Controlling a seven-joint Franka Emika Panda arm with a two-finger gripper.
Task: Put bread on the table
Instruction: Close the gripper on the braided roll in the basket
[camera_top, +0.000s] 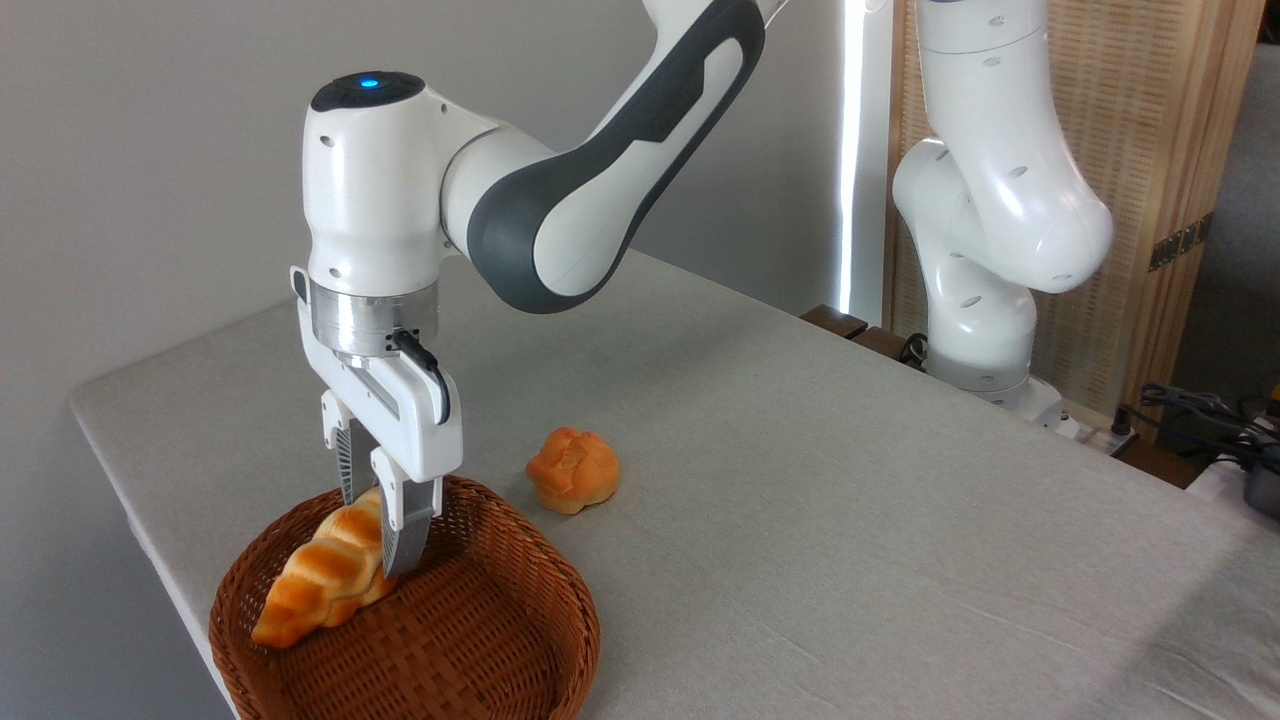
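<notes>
One grey-clothed table (800, 480) fills your view, with the white arm (560, 200) reaching in from the far right. Near left, your wicker basket (480, 640) sits at the table's edge. Inside it the braided bread (320, 585) lies against the left wall. Your tool (375, 520) straddles the loaf's far end, fingers still open on both sides. Just beyond the basket, to its right, a small bun (573, 470) rests on the cloth.

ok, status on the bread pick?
Gripper down in the round brown wicker basket, jaws either side of the long braided golden loaf; grip not confirmed. Loaf not yet out of the basket. Small round orange bun on the grey-clothed table, beside the basket.
</notes>
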